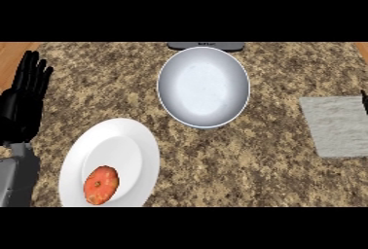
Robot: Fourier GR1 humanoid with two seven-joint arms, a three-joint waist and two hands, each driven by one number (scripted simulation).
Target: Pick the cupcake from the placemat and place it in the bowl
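A grey bowl [203, 87] stands at the counter's far middle, and nothing lies in it. The grey placemat [335, 125] is at the right edge, and its visible part is bare; no cupcake shows anywhere in the head view. Only a dark sliver of my right hand [364, 101] pokes in at the right edge, over the placemat's far corner. My left hand [23, 99] rests open at the left edge, fingers up, away from the bowl.
A white plate [115, 146] sits at the near left with a round orange-red fruit [101, 185] on it. A dark object [206, 46] lies just behind the bowl. Wooden strips border the speckled stone counter [244, 160] at both far corners.
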